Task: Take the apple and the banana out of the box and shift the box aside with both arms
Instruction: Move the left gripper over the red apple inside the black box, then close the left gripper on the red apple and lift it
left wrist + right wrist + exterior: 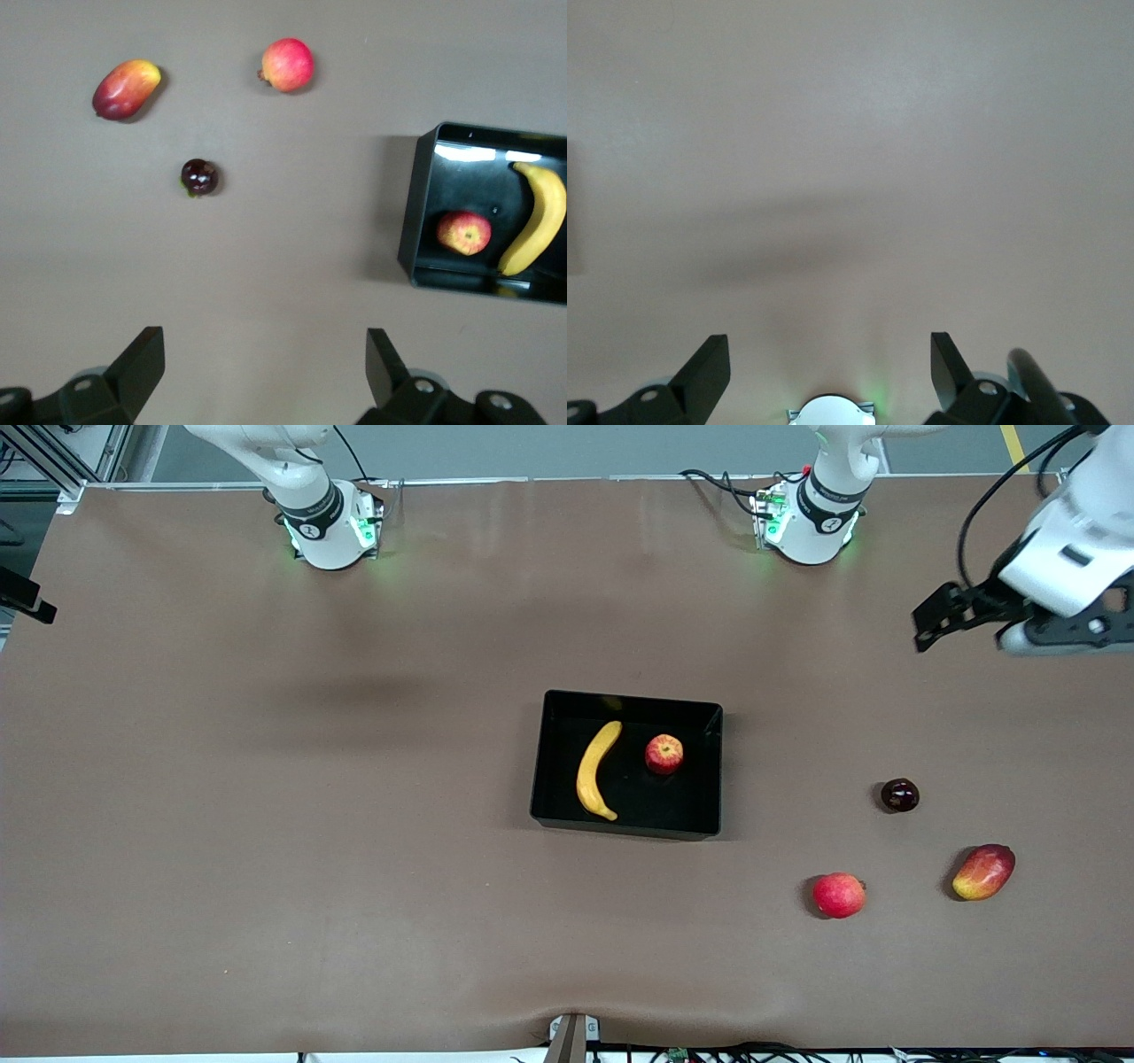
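The tabletop (266, 824) is covered in plain brown material. The box (567, 815) is a shallow rectangular black tray with low walls and a glossy interior; it sits near the middle of the tabletop, its long axis running between the two arms' ends of the table. Inside it lie two fruits, apart from each other. The banana (597, 770) is yellow and gently curved, lying flat toward the right arm's end of the box, its long axis running from the edge nearest the front camera to the edge nearest the arm bases. The apple (664, 754) is small and red with yellowish patches, resting toward the left arm's end of the box. Outside the box, toward the left arm's end of the tabletop and nearer the front camera, lie a red-and-yellow mango (983, 872), a pink-red pomegranate (838, 895) and a small dark round fruit (899, 794), all well apart. The left gripper (926, 624) hangs over bare tabletop at the left arm's end, jaws spread wide and holding nothing. The right gripper (830, 376) hangs above its own base, jaws likewise spread wide and holding nothing.
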`<action>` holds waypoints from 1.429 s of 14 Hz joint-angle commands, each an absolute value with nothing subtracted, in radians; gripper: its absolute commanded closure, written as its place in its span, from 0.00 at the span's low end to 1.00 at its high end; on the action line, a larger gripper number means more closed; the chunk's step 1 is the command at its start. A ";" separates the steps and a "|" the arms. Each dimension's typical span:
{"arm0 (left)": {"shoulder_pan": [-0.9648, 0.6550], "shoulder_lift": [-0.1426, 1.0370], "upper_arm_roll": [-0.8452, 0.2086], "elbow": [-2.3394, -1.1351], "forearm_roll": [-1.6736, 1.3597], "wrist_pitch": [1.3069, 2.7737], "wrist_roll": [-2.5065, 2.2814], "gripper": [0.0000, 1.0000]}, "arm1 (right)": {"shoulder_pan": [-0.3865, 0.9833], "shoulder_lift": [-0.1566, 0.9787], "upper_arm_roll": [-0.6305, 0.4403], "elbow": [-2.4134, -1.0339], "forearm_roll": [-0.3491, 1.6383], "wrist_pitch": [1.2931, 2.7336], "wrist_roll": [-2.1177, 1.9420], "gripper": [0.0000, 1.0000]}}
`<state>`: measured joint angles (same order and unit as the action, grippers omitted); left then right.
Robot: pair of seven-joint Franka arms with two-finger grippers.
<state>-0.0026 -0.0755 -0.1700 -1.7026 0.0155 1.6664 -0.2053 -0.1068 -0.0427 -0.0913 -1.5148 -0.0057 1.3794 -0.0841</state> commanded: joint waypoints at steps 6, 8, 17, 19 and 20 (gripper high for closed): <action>-0.005 0.021 -0.294 -1.881 0.014 1.957 -0.463 0.00 | -0.143 -0.041 -0.077 -1.516 0.021 1.373 -0.095 0.00; -0.006 0.066 -0.346 -1.910 0.014 2.044 -0.562 0.00 | -0.143 -0.040 -0.077 -1.516 0.021 1.374 -0.095 0.00; -0.123 0.325 -0.410 -1.902 0.130 2.305 -0.980 0.00 | -0.144 -0.041 -0.077 -1.522 0.021 1.373 -0.095 0.00; -0.132 0.374 -0.410 -1.902 0.132 2.368 -1.023 0.00 | -0.144 -0.041 -0.077 -1.522 0.021 1.373 -0.095 0.00; -0.153 0.391 -0.407 -1.901 0.132 2.373 -1.026 0.00 | -0.144 -0.041 -0.077 -1.522 0.021 1.373 -0.094 0.00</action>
<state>-0.1294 0.3535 -0.4091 -1.9169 0.1061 2.3422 -0.9809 -0.1151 -0.0413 -0.0913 -1.5206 -0.0024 1.3785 -0.0841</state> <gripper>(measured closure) 0.000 0.000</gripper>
